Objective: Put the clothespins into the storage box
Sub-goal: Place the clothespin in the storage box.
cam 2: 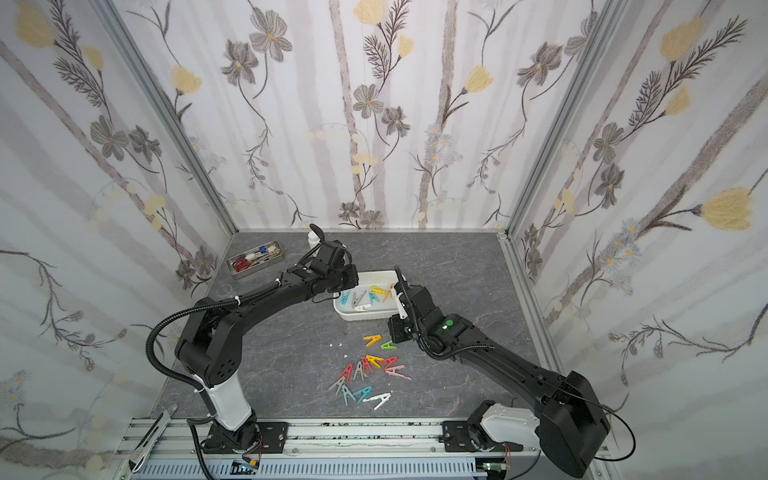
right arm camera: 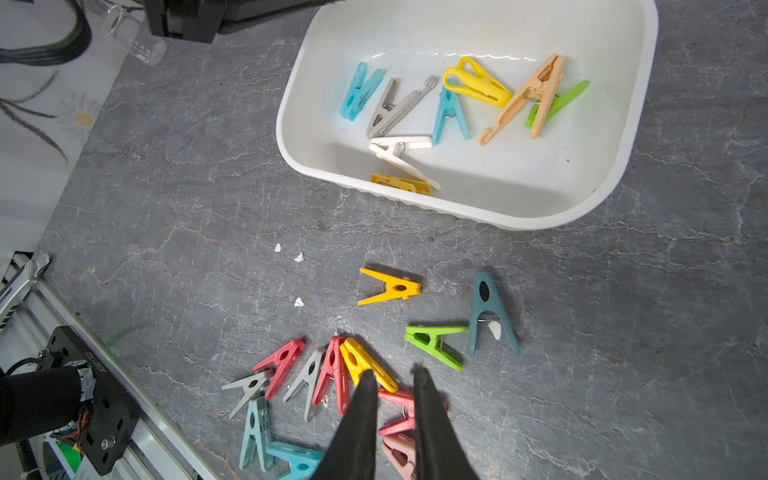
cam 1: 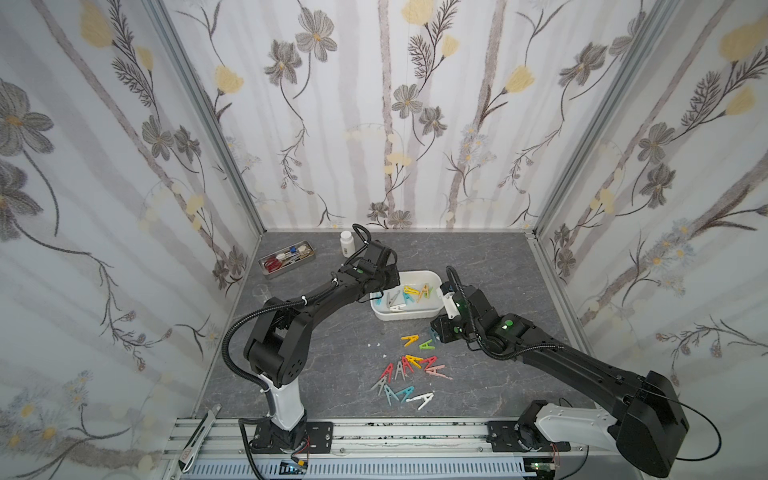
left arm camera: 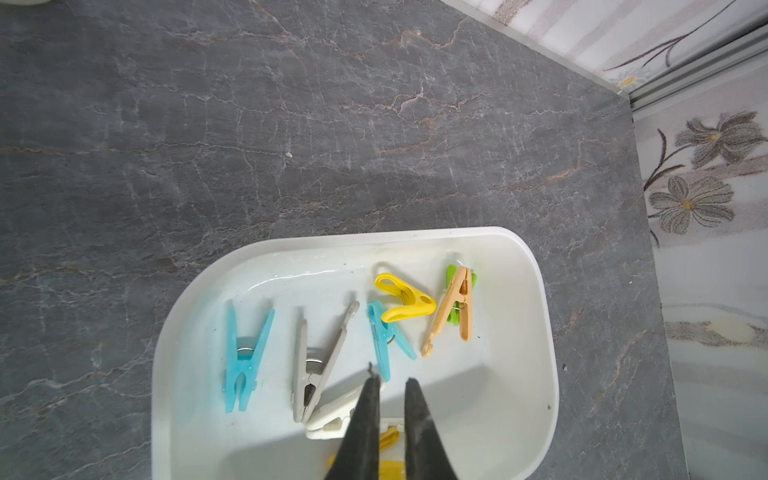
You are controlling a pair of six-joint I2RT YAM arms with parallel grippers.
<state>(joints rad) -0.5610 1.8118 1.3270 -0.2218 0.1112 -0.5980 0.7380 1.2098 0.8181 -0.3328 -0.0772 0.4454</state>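
Note:
The white storage box [cam 1: 415,318] [cam 2: 365,318] holds several clothespins [left arm camera: 405,301] in teal, grey, white, yellow, peach and green. My left gripper [left arm camera: 392,378] hangs over the box's left end [cam 1: 390,284], its jaws a narrow gap apart with nothing between them. A yellow clothespin [right arm camera: 401,184] lies under it by the near wall. Loose clothespins [cam 1: 409,365] [cam 2: 370,368] lie heaped on the table in front of the box. My right gripper [right arm camera: 394,374] hovers above that heap, slightly open and empty, over a red clothespin [right arm camera: 399,397].
A yellow [right arm camera: 390,286], a green [right arm camera: 434,343] and a dark teal clothespin [right arm camera: 490,311] lie apart between heap and box. At the back left stand a grey tool tray [cam 1: 286,259], a white bottle [cam 1: 346,242] and a clear beaker [right arm camera: 133,39]. White crumbs [right arm camera: 298,257] dot the table.

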